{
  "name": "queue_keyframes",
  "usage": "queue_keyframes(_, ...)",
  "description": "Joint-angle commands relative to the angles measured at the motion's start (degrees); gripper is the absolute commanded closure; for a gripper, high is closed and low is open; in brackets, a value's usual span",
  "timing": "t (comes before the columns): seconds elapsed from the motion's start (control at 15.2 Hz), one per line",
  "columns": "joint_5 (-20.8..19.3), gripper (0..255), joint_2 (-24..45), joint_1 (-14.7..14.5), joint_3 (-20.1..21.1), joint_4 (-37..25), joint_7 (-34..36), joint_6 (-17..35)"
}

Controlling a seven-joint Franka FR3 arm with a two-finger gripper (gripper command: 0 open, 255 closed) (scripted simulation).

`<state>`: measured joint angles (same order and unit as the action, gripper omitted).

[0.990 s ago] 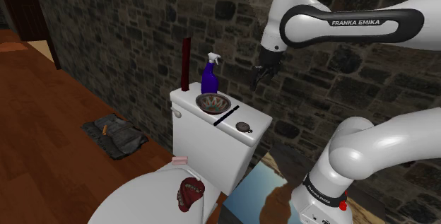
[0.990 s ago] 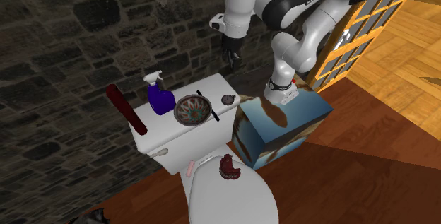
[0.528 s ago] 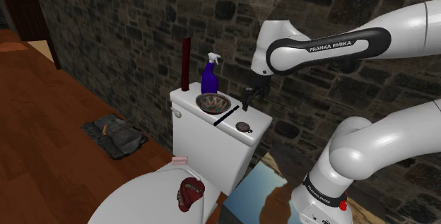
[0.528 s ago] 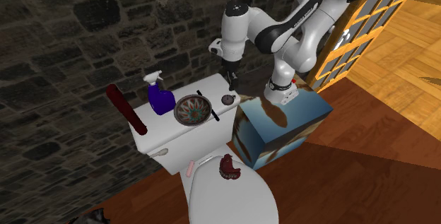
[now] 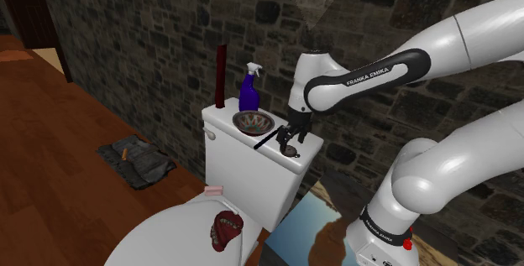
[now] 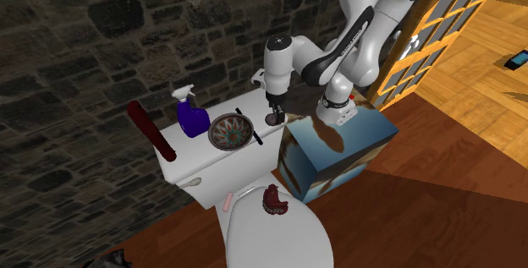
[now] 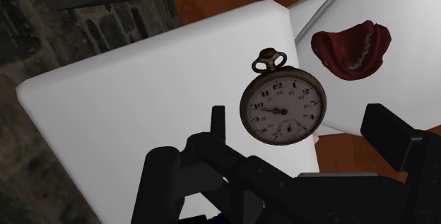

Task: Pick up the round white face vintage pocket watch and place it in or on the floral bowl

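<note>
On the white toilet tank lid (image 5: 218, 123), at its end on the shoulder view's right: round pocket watch (image 7: 283, 107). Lies flat and face up, with white dial, dark numerals, brass-coloured case and ring at the crown. Directly above that end of the lid, close to its surface: black hand (image 7: 297, 115), pointing down. Fingers (image 7: 396, 134) apart, one on each side of the watch, neither touching it; nothing held. At the middle of the lid: floral bowl (image 5: 254, 122), upright, patterned inside. Across the lid between bowl and watch: thin black stick (image 5: 267, 138). At the back of the lid, behind the bowl: blue spray bottle (image 5: 248, 92), upright. At the lid's end on the shoulder view's left: dark red cylinder (image 5: 222, 75), upright. Below the lid, on the white toilet seat cover (image 5: 168, 239): dark red set of dentures (image 5: 227, 226).
</note>
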<state>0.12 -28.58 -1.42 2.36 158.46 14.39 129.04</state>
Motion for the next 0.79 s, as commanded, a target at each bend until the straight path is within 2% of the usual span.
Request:
queue_keyframes(0.0, 0.02, 0, 1.07, 0.01, 0.04, 1.04, 0.06, 2.14)
queue_keyframes(0.2, -0.07, 0, 3.41, 0.08, 0.08, 2.40, 0.13, 5.84)
queue_keyframes(0.73, -0.07, 0, 3.41, 0.08, 0.09, 2.40, 0.13, 5.83)
